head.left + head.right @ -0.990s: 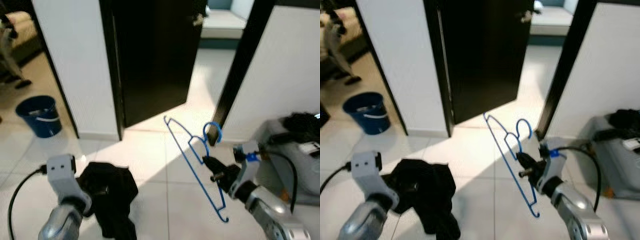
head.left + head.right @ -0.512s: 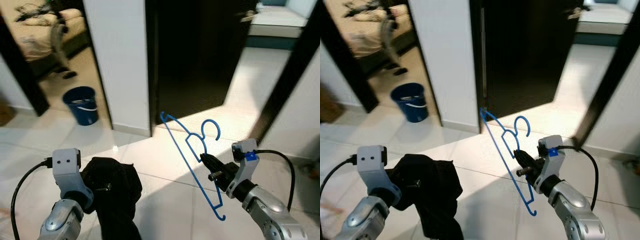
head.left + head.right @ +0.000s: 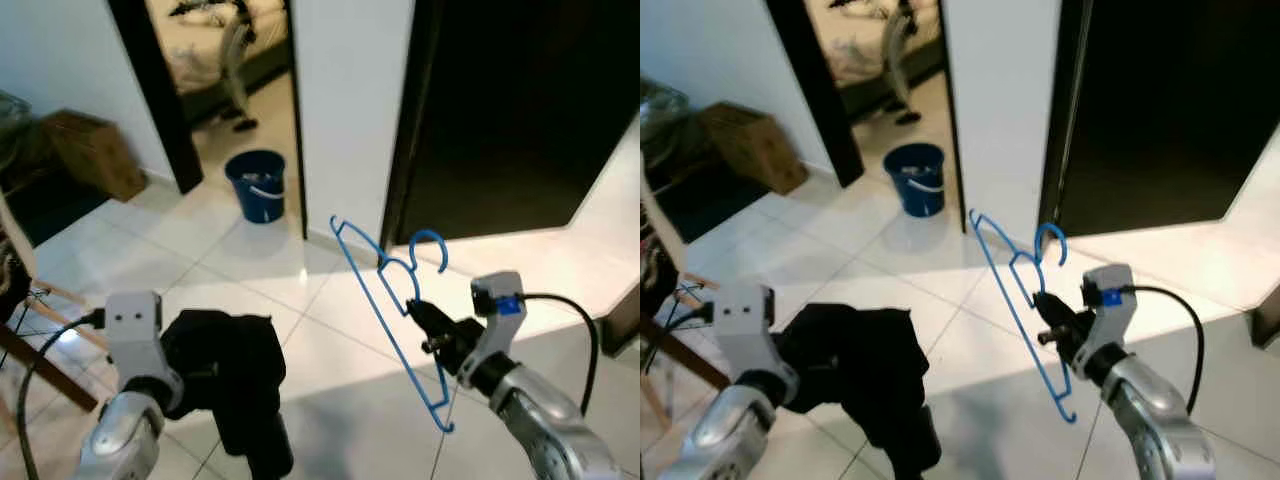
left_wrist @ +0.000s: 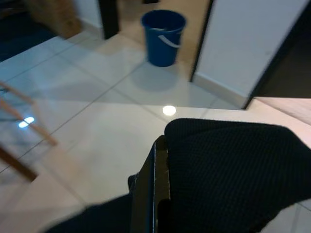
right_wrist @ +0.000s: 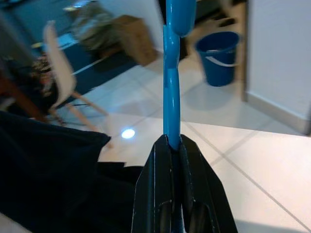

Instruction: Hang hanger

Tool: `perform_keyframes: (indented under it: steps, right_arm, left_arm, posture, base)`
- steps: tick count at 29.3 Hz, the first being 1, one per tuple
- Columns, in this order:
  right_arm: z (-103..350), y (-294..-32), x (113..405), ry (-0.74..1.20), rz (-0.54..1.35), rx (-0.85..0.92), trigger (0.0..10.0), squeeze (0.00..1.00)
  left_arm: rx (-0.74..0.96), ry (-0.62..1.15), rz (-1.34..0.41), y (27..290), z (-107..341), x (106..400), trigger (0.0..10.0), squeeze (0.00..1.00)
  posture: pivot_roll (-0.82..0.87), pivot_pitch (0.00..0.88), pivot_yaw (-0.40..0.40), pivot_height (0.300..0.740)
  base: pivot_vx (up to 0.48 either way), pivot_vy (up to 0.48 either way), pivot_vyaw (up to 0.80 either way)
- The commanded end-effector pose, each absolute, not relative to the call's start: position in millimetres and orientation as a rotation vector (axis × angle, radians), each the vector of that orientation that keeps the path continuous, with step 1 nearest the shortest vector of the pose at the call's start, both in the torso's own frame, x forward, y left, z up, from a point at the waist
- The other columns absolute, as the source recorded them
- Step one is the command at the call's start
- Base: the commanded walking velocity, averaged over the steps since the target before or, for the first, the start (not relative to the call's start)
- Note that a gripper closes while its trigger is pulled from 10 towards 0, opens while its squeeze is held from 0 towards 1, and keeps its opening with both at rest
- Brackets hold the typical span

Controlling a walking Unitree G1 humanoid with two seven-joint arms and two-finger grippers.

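Note:
A thin blue wire hanger (image 3: 392, 315) is held tilted in the air at the right, hook uppermost, with my right gripper (image 3: 422, 318) shut on it just below the hook. In the right wrist view the two black fingers (image 5: 158, 165) pinch the blue wire (image 5: 171, 92). My left gripper (image 4: 159, 145) is shut on a black garment (image 3: 232, 375), which hangs in a bunch at the lower left and hides the fingertips in the eye views. The same dark cloth (image 4: 238, 174) drapes over the finger in the left wrist view.
A white wall pillar (image 3: 348, 100) stands ahead with a dark open door (image 3: 520, 110) to its right. Left of it a doorway leads into a bedroom, with a blue bucket (image 3: 256, 185) on the floor. A cardboard box (image 3: 85, 152) and wooden chair legs (image 3: 35, 340) are at the left.
The whole view has swung to the left, so the bucket, the bedroom doorway and the box now sit further right. Both grippers keep the same hold on hanger and garment.

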State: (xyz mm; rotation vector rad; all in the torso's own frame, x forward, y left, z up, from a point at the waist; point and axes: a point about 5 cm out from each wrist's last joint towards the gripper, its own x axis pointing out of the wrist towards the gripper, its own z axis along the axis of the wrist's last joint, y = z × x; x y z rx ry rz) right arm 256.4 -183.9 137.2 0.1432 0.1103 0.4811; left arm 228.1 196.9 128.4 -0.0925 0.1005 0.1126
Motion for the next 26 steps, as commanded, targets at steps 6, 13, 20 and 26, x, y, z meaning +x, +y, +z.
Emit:
perform_keyframes:
  steps: [6,13,20,26]
  right_arm:
    - [134.8,-183.3,252.3,0.129,0.496,0.155,10.0,0.0]
    - [135.4,-183.1,251.7,0.132,0.518,0.153,10.0,0.0]
    - [135.3,-183.8,251.6,0.135,0.526,0.151,10.0,0.0]
    - [135.9,-183.9,251.0,0.13,0.533,0.151,10.0,0.0]
  left_arm:
    - [-0.061,0.058,0.123,197.8,136.2,228.4,10.0,0.0]
    - [-0.059,0.06,0.137,197.3,136.6,229.6,10.0,0.0]
    - [-0.065,0.059,0.142,196.2,136.4,229.3,10.0,0.0]
    - [-0.073,0.069,0.139,195.5,135.5,229.5,10.0,0.0]
  posture:
    - [-0.06,0.067,0.04,0.74]
    - [-0.07,0.068,0.039,0.74]
    - [-0.06,0.069,0.039,0.74]
    - [-0.07,0.07,0.041,0.74]
  base:
    - [0.0,0.0,0.72]
    - [0.0,0.0,0.72]
    - [0.0,0.0,0.72]
    - [0.054,0.0,0.71]
